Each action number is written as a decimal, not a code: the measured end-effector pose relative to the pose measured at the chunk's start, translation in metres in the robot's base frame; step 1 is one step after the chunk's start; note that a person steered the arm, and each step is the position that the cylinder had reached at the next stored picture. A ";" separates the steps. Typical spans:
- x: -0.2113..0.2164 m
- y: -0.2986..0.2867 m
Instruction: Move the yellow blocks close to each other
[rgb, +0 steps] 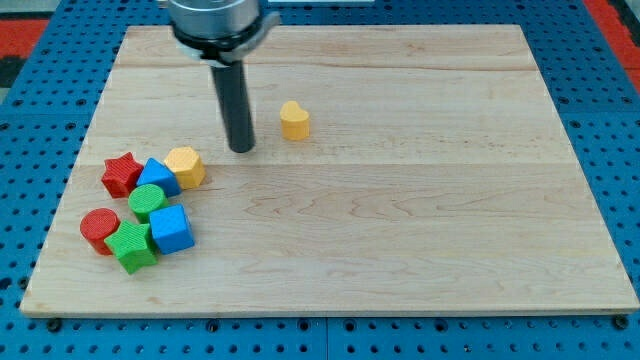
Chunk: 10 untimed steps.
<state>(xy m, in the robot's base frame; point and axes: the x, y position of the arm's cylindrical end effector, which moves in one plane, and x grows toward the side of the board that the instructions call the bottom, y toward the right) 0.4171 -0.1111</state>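
A yellow heart-shaped block (294, 120) sits alone on the wooden board near the view's top centre. A second yellow block, hexagonal (185, 165), lies at the view's left, touching a blue block (158, 176). My tip (241, 148) rests on the board between the two yellow blocks, a short way left of and slightly below the heart block, and right of and above the hexagonal one. It touches neither.
A cluster at the view's left holds a red star (122, 174), a green cylinder (147, 202), a blue cube (171, 229), a red cylinder (99, 230) and a green star-like block (132, 246). The board (420, 220) lies on a blue pegboard.
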 end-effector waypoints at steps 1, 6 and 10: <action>0.015 -0.023; -0.059 0.129; 0.015 0.006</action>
<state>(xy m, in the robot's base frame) 0.4321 -0.1051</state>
